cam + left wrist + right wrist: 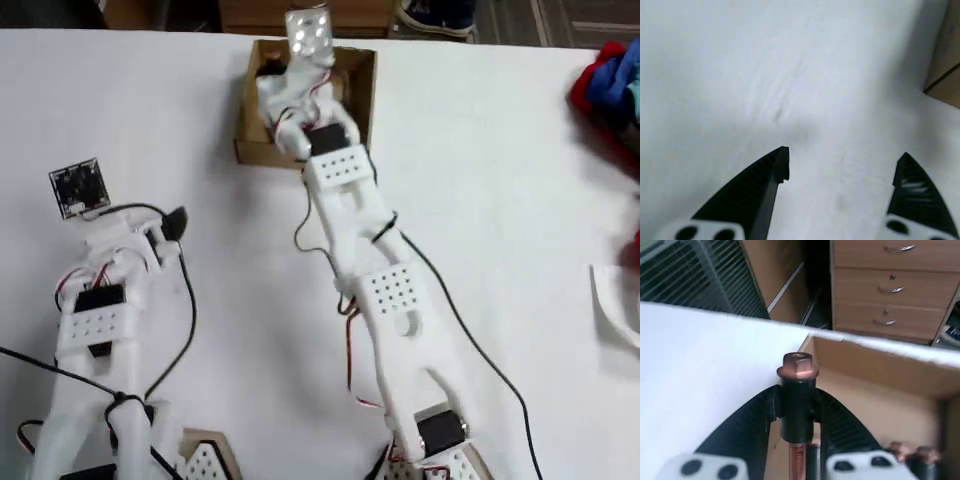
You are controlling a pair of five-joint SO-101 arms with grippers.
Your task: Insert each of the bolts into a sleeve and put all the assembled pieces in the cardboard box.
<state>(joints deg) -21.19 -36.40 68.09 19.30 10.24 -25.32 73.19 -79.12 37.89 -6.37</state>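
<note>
Now: right gripper (795, 396) clamps sleeve (797, 417) with bolt (798, 366) through it, above cardboard box (875, 367). Best lower well inside before releasing. Left gripper (844, 162) spread wide over table (765, 75).

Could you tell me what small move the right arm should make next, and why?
Probably open the right end effector to drop its piece: it is shut on the sleeve, the bolt is through it, and it hangs over the box, where other pieces lie.
</note>
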